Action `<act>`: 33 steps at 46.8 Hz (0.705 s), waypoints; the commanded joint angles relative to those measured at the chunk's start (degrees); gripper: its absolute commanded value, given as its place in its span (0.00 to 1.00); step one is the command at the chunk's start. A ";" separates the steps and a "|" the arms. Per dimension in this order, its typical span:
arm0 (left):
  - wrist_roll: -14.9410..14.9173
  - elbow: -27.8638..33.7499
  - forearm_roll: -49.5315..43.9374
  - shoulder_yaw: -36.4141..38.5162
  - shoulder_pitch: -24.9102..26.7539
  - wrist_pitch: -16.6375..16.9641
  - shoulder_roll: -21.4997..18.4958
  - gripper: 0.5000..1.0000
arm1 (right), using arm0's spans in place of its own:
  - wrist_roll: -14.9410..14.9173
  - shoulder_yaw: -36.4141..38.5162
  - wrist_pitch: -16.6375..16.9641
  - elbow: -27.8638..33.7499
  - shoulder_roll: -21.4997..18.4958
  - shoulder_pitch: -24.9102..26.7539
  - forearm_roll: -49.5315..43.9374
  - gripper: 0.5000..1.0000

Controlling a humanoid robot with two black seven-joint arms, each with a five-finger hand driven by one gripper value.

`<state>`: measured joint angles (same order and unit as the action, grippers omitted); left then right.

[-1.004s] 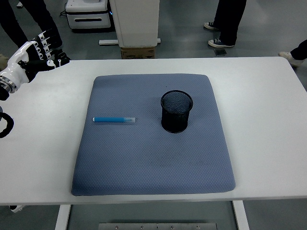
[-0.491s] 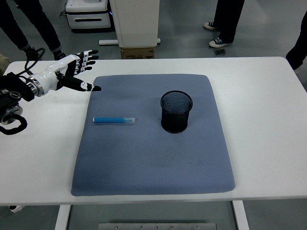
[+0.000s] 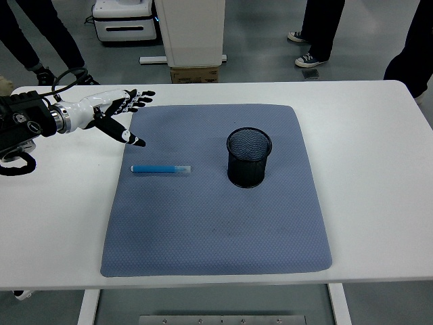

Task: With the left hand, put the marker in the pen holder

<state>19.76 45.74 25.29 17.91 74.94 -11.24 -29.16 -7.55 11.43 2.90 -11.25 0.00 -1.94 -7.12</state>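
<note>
Across the middle of the head view lies a blue-grey mat (image 3: 216, 217) on the white table (image 3: 379, 176), covering most of the centre of the frame. On the left half of the mat, a little above centre, rests the marker (image 3: 160, 168), lying flat and nearly horizontal, its blue body toward the left and a pale, clear cap end toward the right. Right of it, near the mat's centre and apart from the marker, stands the pen holder (image 3: 249, 158), a black mesh cup, upright, its open mouth facing up.

From the left edge of the frame, in the upper left, the left hand (image 3: 111, 112) reaches in on a black arm with a white forearm shell. Its fingers are spread and relaxed, grasping nothing; the thumb tip (image 3: 137, 142) points down and right over the mat's upper left corner. The hand sits above and to the left of the marker, not touching it.

Along the top of the frame, beyond the table's far edge, legs and shoes of people (image 3: 323, 34) stand on the grey floor, beside a white machine base (image 3: 191, 30).
</note>
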 commanded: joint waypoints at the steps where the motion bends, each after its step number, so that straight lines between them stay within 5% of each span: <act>1: -0.07 0.14 0.99 2.91 1.52 -0.10 0.68 1.00 | -0.01 0.00 0.00 0.00 0.00 0.01 0.00 1.00; 11: -0.07 0.05 3.98 9.51 4.16 -0.18 2.97 1.00 | -0.01 0.00 0.00 0.00 0.00 0.01 0.00 1.00; 33: 2.82 -0.30 -0.58 9.77 4.69 -0.45 4.29 1.00 | -0.01 0.00 0.00 0.00 0.00 0.01 0.00 1.00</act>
<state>20.91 45.43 25.90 27.62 79.82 -11.62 -24.73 -7.57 11.43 2.90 -11.25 0.00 -1.93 -7.12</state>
